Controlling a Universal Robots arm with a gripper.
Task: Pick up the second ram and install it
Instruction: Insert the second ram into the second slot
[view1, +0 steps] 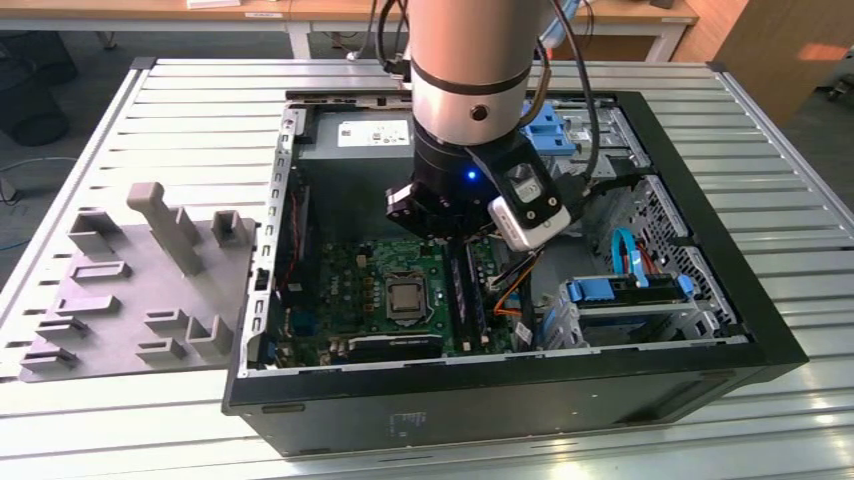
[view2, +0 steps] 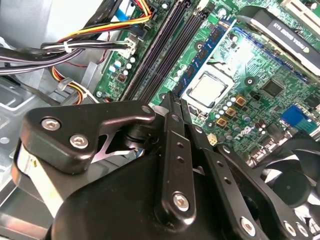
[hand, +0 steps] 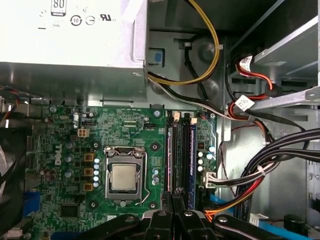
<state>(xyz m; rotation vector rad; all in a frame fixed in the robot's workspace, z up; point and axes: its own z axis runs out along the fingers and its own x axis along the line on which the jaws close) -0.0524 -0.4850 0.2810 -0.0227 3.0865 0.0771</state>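
Second wrist view gave us second ram (view2: 202, 52) chip-face, upright between black slots (view2: 160, 55) and CPU (view2: 207, 89); fingers (view2: 174, 145) closed, tips at it. Exterior view: we saw arm (view1: 467, 60) down in case (view1: 507, 410) at middle of tabletop (view1: 747, 120).

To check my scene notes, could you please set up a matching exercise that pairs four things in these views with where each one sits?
Things:
1. processor
2. grey tray
3. power supply
4. pincer

Places:
A. on the table, to the exterior view's left of the case
B. by the black slots
C. in the socket on the green motherboard
D. inside the case, beside the motherboard

Pairs: 1-C, 2-A, 3-D, 4-B
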